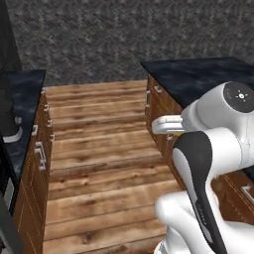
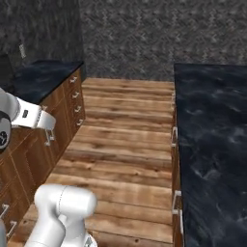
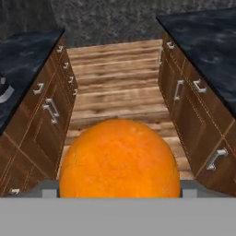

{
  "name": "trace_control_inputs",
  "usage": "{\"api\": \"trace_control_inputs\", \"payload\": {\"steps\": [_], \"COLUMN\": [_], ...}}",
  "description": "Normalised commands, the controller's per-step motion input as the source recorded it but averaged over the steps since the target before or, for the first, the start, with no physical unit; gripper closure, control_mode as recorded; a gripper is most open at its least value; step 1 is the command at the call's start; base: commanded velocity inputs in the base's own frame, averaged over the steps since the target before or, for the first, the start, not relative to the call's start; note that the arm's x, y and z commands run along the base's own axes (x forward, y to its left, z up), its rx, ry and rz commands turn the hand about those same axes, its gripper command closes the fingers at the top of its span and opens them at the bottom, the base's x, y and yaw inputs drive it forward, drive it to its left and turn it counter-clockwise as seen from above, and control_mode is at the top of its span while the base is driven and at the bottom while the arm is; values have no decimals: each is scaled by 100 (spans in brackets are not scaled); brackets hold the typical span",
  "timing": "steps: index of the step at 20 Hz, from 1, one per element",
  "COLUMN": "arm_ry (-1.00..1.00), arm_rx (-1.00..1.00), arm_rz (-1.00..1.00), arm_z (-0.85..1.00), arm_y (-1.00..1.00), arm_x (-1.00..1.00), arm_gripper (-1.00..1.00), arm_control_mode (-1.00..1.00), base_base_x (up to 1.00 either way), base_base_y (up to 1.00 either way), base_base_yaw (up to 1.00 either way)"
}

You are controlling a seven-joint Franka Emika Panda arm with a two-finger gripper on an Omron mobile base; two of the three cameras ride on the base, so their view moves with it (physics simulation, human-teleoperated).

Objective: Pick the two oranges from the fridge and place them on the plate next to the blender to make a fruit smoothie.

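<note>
- Clamped wide around an orange (image 3: 120, 159), the claw (image 3: 120, 191) carries the fruit right at its tips in the hand view; the round, bright fruit fills the gap between the fingers.
- Beyond the claw runs a wooden plank floor (image 3: 117, 87).
- To the claw's left stands a row of wood cabinets (image 3: 39, 124) under a dark marbled counter (image 3: 23, 60).
- To its right, matching cabinets (image 3: 193, 120) with pale handles sit under a second dark counter (image 3: 207, 41).
- Far ahead rises a grey speckled wall (image 3: 106, 20).
</note>
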Motion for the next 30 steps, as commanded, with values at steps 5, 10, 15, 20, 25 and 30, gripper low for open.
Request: {"api": "trace_control_inputs", "payload": {"steps": [5,10,15,20,25,30], "arm_ry": [0,0,0,0,0,0], "arm_rx": [0,0,0,0,0,0], "arm_rz": [0,0,0,0,0,0], "arm_z": [0,0,0,0,0,0], "arm_y": [0,0,0,0,0,0], "arm_x": [0,0,0,0,0,0], "arm_gripper": [100,100,100,100,100,100], "arm_control_mode": [100,100,100,100,100,100], "base_base_x": [100,99,41,31,78,86], "base_base_y": [15,0,0,0,0,-15], "base_base_yaw": [7,43,93,95,83,83]}}
